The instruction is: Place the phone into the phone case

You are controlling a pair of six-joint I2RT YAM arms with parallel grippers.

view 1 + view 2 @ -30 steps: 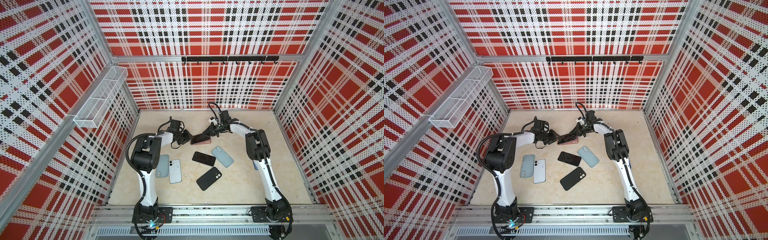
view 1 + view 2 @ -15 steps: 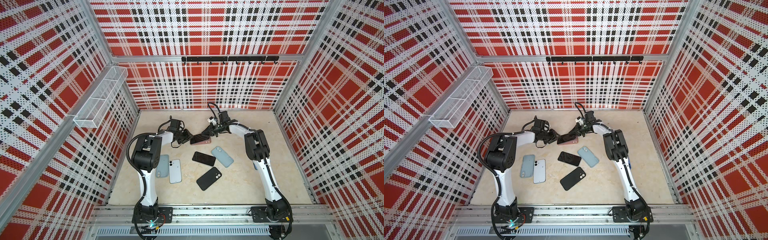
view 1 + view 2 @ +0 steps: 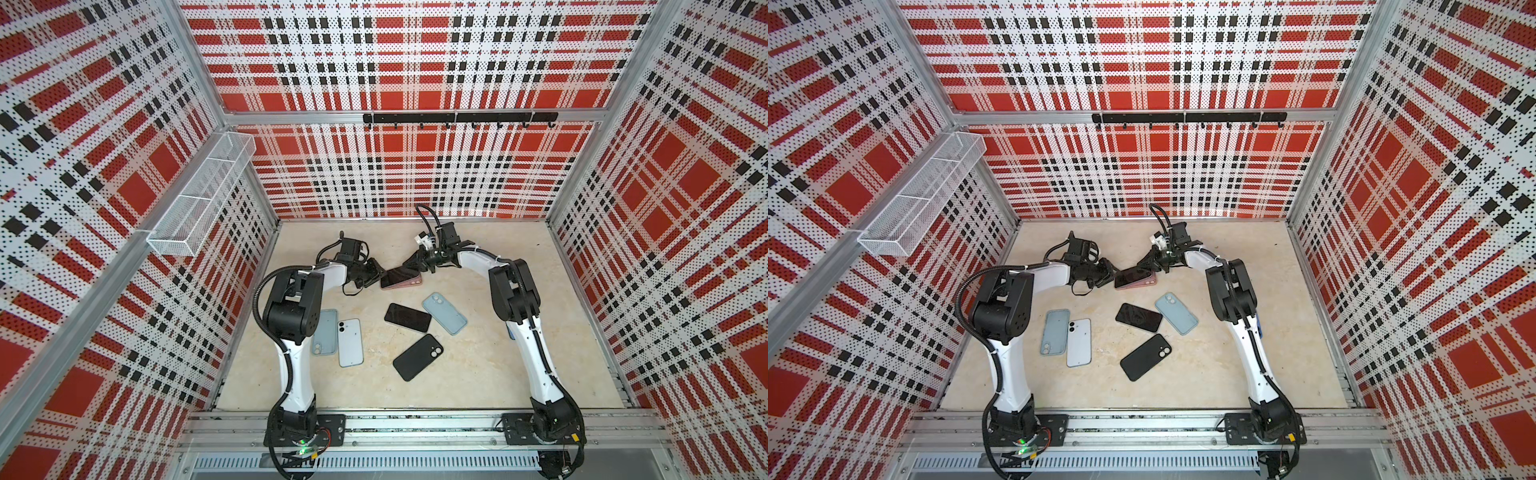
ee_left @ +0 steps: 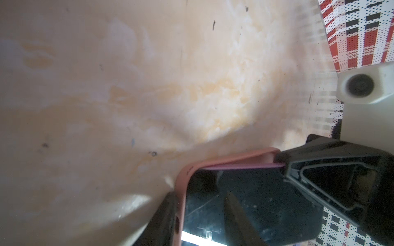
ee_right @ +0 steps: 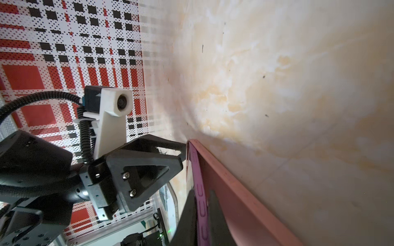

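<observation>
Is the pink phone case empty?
No, a phone with a dark screen lies inside the pink case.

In the left wrist view the phone [image 4: 200, 198] and pink case [image 4: 223, 160] run off the edge, their far corner behind the right gripper [image 4: 283, 166]. In the top left view the left arm's elbow [image 3: 295, 307] hides part of a pale blue case [image 3: 327, 332], and in both top views the left gripper [image 3: 376, 272] is too small for its grip to be read.
</observation>
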